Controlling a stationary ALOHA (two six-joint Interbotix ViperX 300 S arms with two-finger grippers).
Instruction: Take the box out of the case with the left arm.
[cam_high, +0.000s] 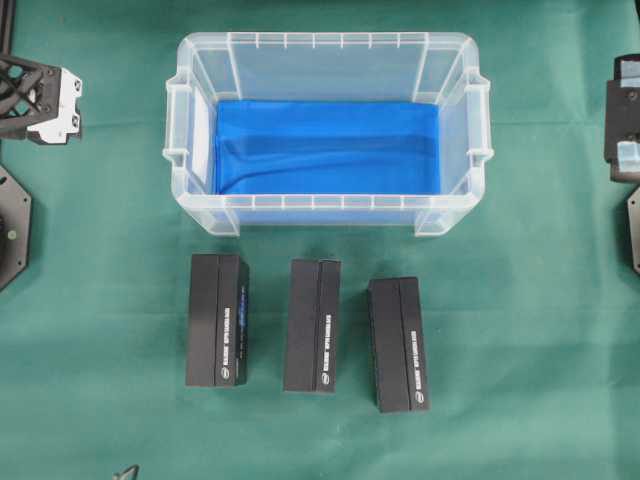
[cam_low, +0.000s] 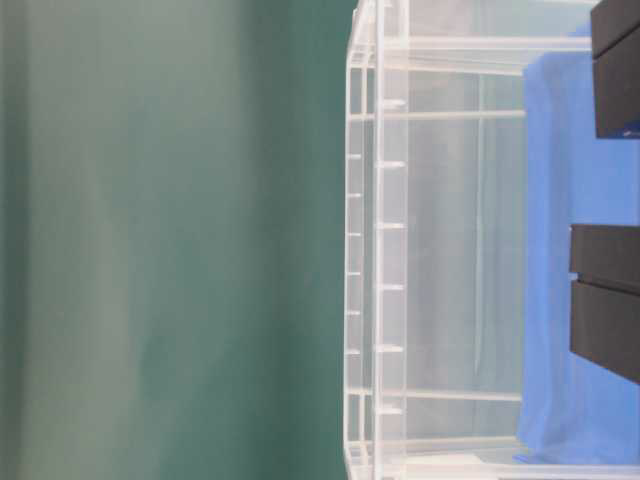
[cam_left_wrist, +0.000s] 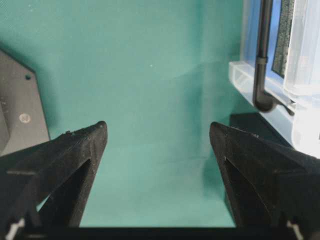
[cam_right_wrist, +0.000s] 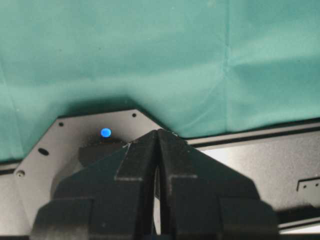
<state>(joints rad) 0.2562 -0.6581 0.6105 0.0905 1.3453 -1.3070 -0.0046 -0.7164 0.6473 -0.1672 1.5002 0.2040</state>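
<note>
At the far left edge of the overhead view our left gripper (cam_high: 55, 105) hangs over green cloth with its jaws wide and empty. The case (cam_high: 200, 205) lies to its right, long axis across the table, only the blue sheet (cam_high: 325, 145) showing inside. Three black boxes (cam_high: 312, 325) stand on the cloth in front of it (lengthwise toward us), so we judge nothing remains to lift out. Our right gripper (cam_right_wrist: 159, 150) is pressed closed, parked at the right edge.
</note>
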